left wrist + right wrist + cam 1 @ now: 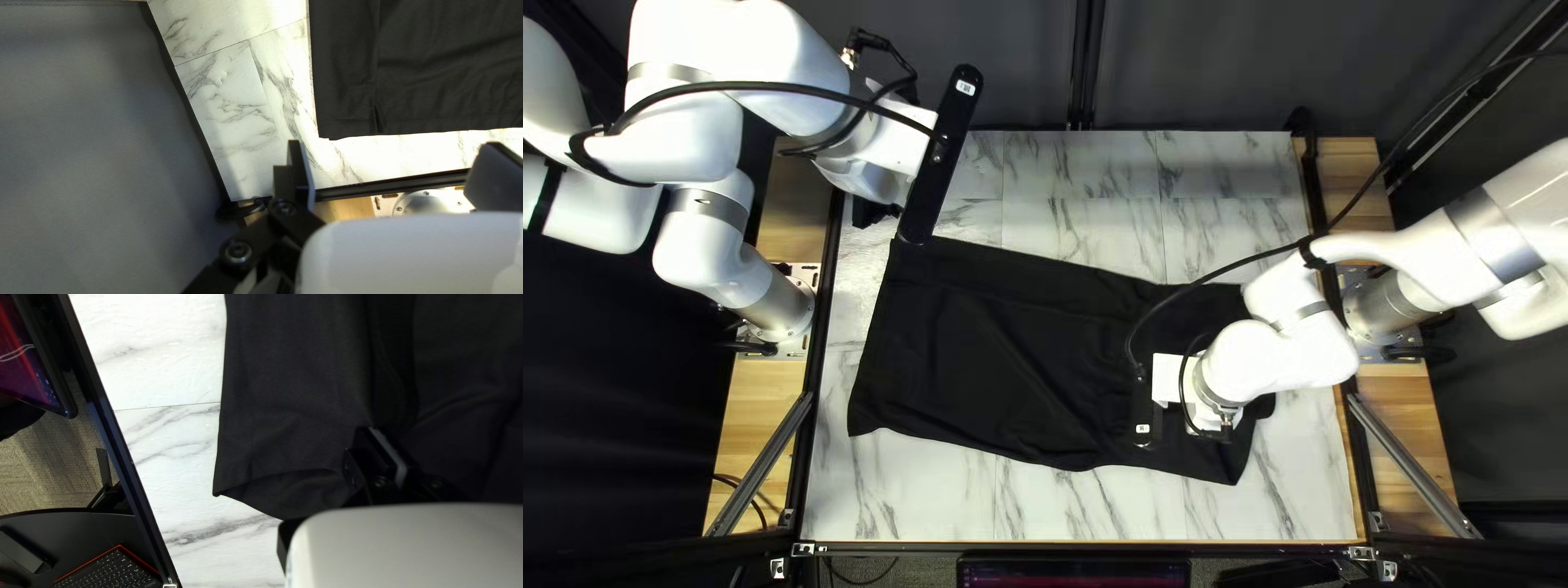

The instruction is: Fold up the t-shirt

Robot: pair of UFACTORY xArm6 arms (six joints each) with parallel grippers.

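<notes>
1. The right claw (1203,416) is held closed at the t-shirt's right part; whether cloth is pinched cannot be told.
2. The black t-shirt (991,348) is laid across the table (904,490).
3. The left claw (874,207) is held open, clear of the cloth.

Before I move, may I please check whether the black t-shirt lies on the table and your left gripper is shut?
Not quite: the left wrist view shows my left gripper open, its fingers apart. The black t-shirt does lie on the table.
</notes>
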